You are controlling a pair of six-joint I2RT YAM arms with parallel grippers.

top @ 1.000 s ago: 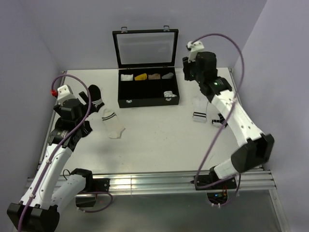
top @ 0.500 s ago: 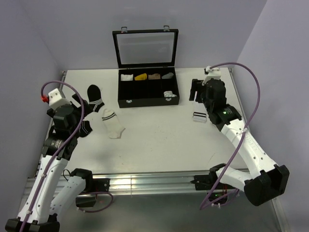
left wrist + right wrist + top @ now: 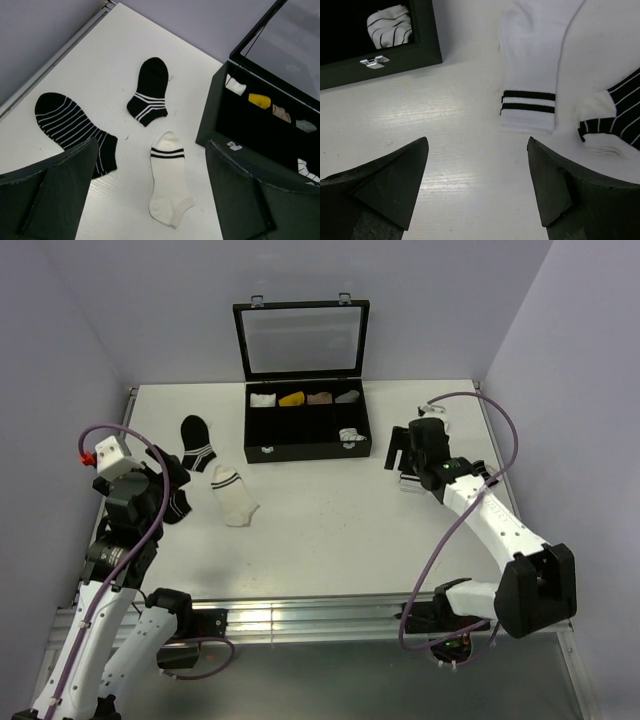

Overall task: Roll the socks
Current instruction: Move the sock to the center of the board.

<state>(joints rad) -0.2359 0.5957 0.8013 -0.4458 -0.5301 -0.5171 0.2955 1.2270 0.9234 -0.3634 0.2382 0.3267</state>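
The plain white sock with a black-banded cuff (image 3: 530, 60) lies flat on the table, right of the box. Beside it on the right is the black sock with thin white lines (image 3: 615, 125), only partly in the right wrist view. My right gripper (image 3: 477, 142) hovers open just in front of the banded cuff and holds nothing. From above, that gripper (image 3: 398, 458) and its arm cover most of both socks; the cuff (image 3: 409, 483) and part of the striped sock show. My left gripper (image 3: 152, 145) is open and empty above the left side of the table (image 3: 170, 485).
A black box (image 3: 300, 452) with its lid up stands at the back centre. It holds small rolled socks, including a white-black bundle (image 3: 390, 25) in the front right compartment. A cream sock (image 3: 167, 185) and two black striped socks (image 3: 148, 91) (image 3: 75, 127) lie at the left.
My right arm has swung from beside the box down to the two socks on the right, and its jaws have opened wide. My left arm has barely moved.
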